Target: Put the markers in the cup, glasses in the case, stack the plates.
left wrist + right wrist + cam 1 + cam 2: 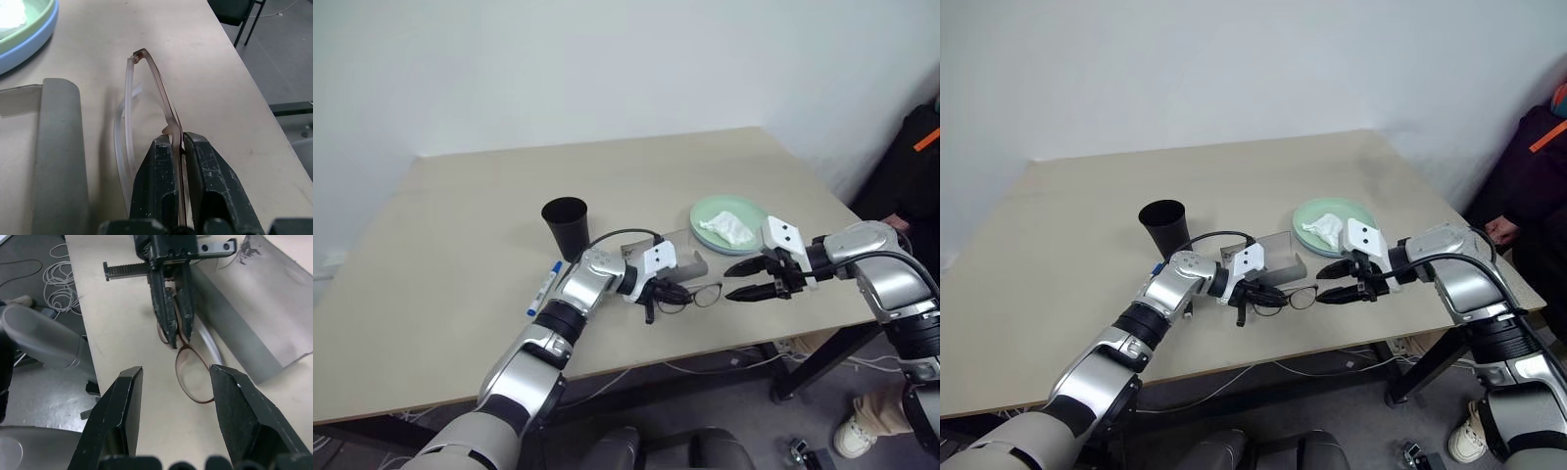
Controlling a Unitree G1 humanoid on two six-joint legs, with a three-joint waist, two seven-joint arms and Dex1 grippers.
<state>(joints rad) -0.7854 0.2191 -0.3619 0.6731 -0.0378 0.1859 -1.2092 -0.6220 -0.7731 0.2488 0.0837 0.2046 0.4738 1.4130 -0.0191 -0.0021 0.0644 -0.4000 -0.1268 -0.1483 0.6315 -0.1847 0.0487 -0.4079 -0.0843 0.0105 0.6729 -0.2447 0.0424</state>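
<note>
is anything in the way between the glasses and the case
Nothing visible. The left gripper is shut on the glasses, which lie on the table right beside the grey case. Only bare table shows between them. The open right gripper hovers at the glasses' other side, away from the case.

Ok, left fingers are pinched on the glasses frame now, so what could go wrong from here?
1. The left gripper pinches the glasses by one thin edge of the frame, so they could twist or slip when lifted.
2. They lie towards the front of the table and could fall back onto it if dropped.
3. The open right gripper hovers just beside the lenses and could knock them.
4. The case lies right alongside; a swinging temple arm may catch on it.
</note>
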